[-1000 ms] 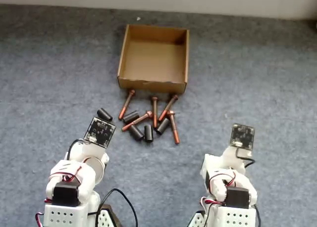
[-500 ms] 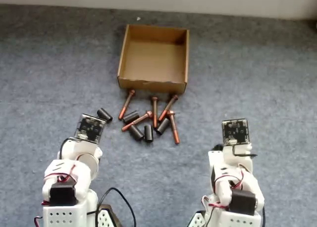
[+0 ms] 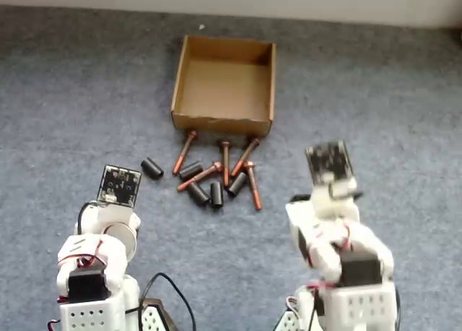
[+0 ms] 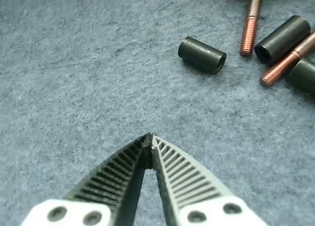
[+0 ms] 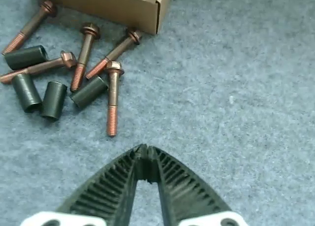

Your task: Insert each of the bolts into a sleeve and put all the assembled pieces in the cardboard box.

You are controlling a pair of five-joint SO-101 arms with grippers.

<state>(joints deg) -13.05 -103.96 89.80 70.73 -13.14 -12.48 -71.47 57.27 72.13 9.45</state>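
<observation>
Copper bolts (image 5: pixel 112 98) lie loose; left end effector (image 4: pixel 149 139) and right end effector (image 5: pixel 142 148) both clenched empty.

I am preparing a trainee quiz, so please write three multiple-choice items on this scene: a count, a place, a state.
1. How many copper-coloured metal bolts lie before the brown cardboard box? A three B five C seven
2. Where is the black cylindrical sleeve nearest the left gripper? A in the box B alone on the grey carpet C across a bolt
3. The left gripper is: A open B shut on a sleeve C shut, empty
Answers: B, five show in the high view; B, it lies apart from the others; C, its fingers meet with nothing between.
</observation>
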